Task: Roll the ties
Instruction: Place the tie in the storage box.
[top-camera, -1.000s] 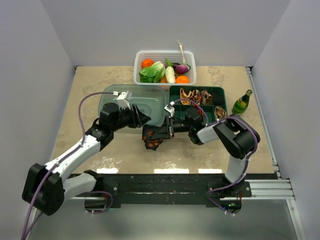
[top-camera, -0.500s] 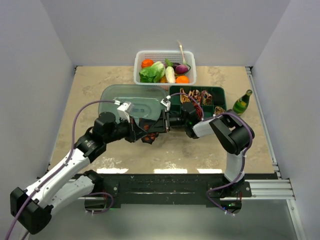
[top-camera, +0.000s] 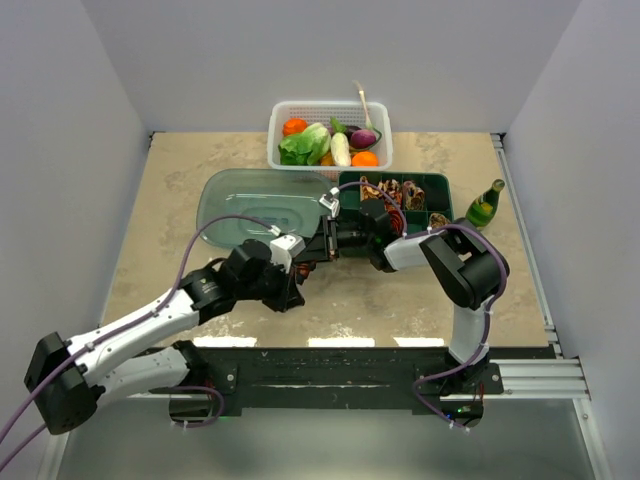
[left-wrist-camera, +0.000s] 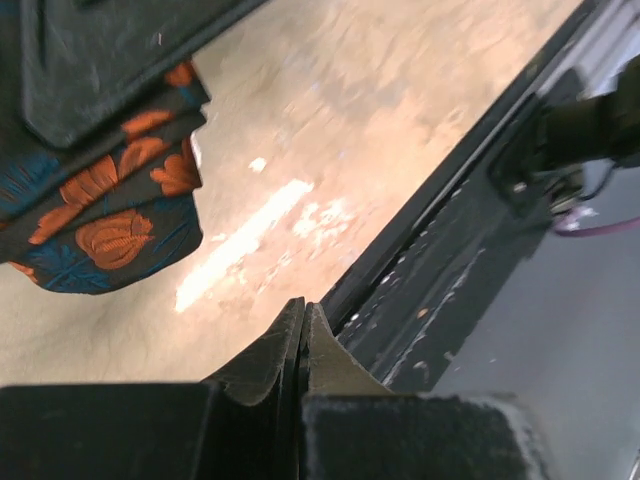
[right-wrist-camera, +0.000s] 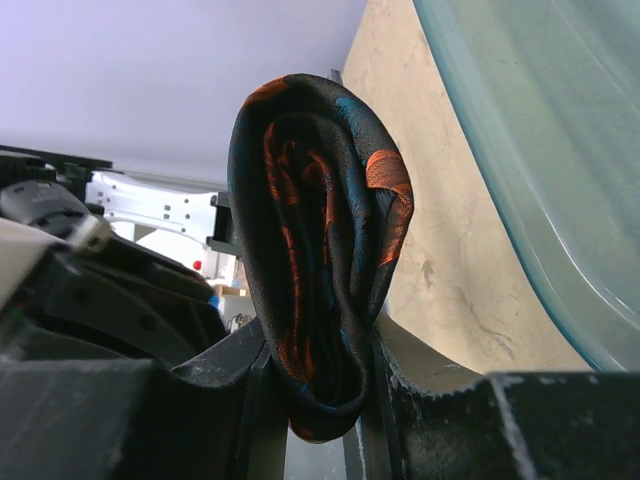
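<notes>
Level right gripper (right-wrist-camera: 322, 375), tie (right-wrist-camera: 320, 220) between jaws

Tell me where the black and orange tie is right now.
In the right wrist view the rolled tie is pinched in the right tool; from above it is at mid-table, just in front of the clear lid, beside the left tool.

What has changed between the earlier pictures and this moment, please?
The left tool has pulled back from the middle of the table toward the near edge. It is now shut on nothing and clear of the tie. The right tool, shut on the rolled tie, has shifted slightly toward the far side. The basket, green tray and bottle stayed put.
</notes>
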